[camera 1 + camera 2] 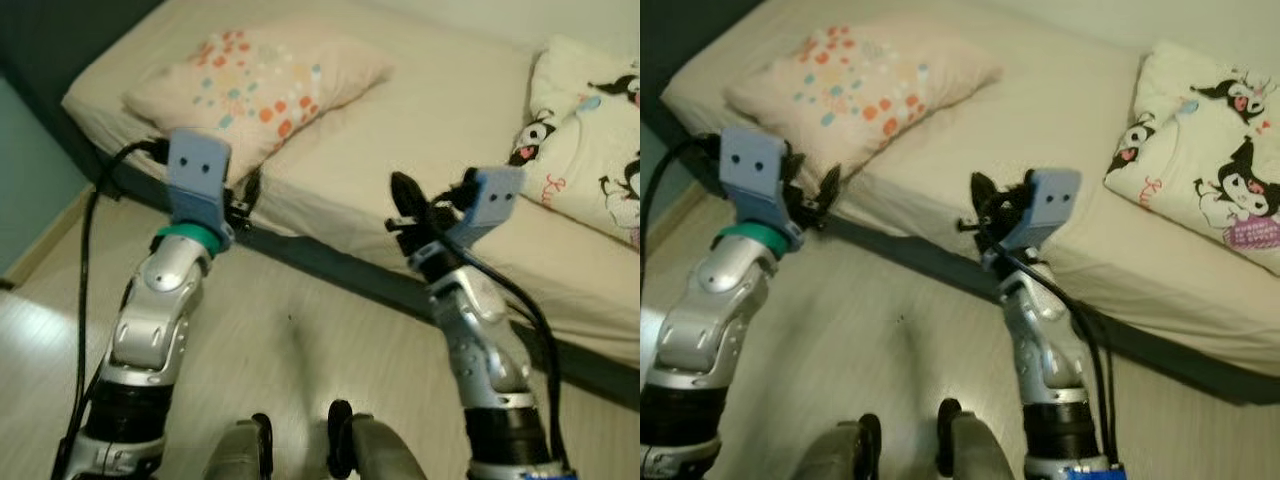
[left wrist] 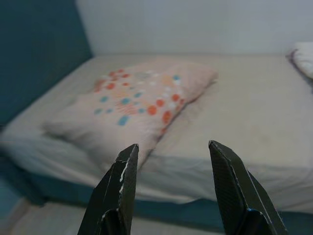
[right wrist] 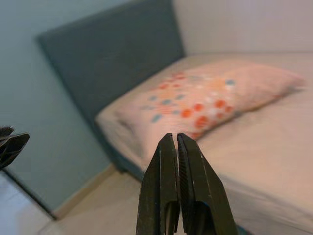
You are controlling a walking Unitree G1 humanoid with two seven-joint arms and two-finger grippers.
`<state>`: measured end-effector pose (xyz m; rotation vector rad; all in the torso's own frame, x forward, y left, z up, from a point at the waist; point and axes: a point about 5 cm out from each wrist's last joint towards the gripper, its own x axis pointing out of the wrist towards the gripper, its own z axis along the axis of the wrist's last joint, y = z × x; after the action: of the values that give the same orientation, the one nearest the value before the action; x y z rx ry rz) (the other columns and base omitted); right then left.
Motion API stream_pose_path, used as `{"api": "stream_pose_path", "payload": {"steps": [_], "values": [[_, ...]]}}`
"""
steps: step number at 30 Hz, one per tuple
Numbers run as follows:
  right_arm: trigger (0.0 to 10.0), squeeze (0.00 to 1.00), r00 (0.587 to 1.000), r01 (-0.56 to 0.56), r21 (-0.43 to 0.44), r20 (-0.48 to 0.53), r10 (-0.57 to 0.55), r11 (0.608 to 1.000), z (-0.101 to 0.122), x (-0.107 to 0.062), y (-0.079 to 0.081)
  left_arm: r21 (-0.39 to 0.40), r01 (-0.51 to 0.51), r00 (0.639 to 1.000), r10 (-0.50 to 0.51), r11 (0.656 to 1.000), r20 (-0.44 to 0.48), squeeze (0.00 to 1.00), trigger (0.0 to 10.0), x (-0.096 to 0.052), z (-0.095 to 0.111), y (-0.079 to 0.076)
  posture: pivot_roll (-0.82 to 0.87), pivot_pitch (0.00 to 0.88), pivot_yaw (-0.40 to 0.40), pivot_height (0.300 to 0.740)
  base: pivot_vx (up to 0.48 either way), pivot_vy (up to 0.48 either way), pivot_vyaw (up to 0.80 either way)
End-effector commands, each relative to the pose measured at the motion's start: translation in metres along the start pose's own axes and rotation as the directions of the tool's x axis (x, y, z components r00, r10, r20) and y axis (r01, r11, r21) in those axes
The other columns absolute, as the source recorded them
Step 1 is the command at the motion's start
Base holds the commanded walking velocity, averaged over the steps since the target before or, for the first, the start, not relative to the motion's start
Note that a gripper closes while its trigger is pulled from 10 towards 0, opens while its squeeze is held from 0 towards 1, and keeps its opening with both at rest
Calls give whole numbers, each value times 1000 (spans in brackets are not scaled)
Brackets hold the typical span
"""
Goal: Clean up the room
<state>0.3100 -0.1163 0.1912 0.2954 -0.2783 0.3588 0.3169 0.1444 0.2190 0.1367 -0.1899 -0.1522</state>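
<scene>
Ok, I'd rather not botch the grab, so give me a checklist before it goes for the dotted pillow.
1. Left gripper open: ok.
2. Dotted pillow ahead of left gripper: ok.
3. Left fingers touching the pillow: not ok, still short of it.
4. Right gripper open: not ok, shut and empty.
5. Cartoon pillow apart from the dotted one: ok.
6. Bed edge near both grippers: ok.

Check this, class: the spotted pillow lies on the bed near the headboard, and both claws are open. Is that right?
Not quite. The left claw is open, but the right claw is shut, as the right wrist view shows. The spotted pillow does lie on the bed near the headboard.
</scene>
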Motion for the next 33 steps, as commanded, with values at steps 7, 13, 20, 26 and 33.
{"api": "stream_pose_path", "payload": {"steps": [7, 13, 20, 26, 33], "values": [[10000, 0, 1000, 4, -11, -8, -4, 1000, -1, -2, -2, 2, 16, 1000, -16, 1000, -16, 0, 10000, -1, -4, -4, -40, 150, 25, 740, 375, 0, 0], [10000, 0, 1000, -2, -40, -19, 1, 999, -2, -1, -2, 9, 18, 1000, -18, 1000, -14, 0, 10000, -1, -4, -4, -41, 148, 25, 740, 369, 0, 618], [10000, 0, 1000, 1, -41, -11, -2, 999, -1, -1, -3, 10, 18, 1000, -18, 1000, -13, 0, 10000, -1, -4, -4, -42, 146, 23, 740, 379, 0, 622], [10000, 0, 1000, -11, -16, -4, 11, 1000, 0, -1, -2, 8, 19, 1000, -19, 1000, -17, 0, 10000, -1, -5, -4, -42, 143, 24, 740, 347, 0, 0], [10000, 0, 1000, -21, -8, -6, 21, 1000, -1, -1, 0, 9, 20, 1000, -19, 1000, -16, 0, 10000, -1, -4, -4, -41, 144, 25, 740, 310, 0, 0]]}}
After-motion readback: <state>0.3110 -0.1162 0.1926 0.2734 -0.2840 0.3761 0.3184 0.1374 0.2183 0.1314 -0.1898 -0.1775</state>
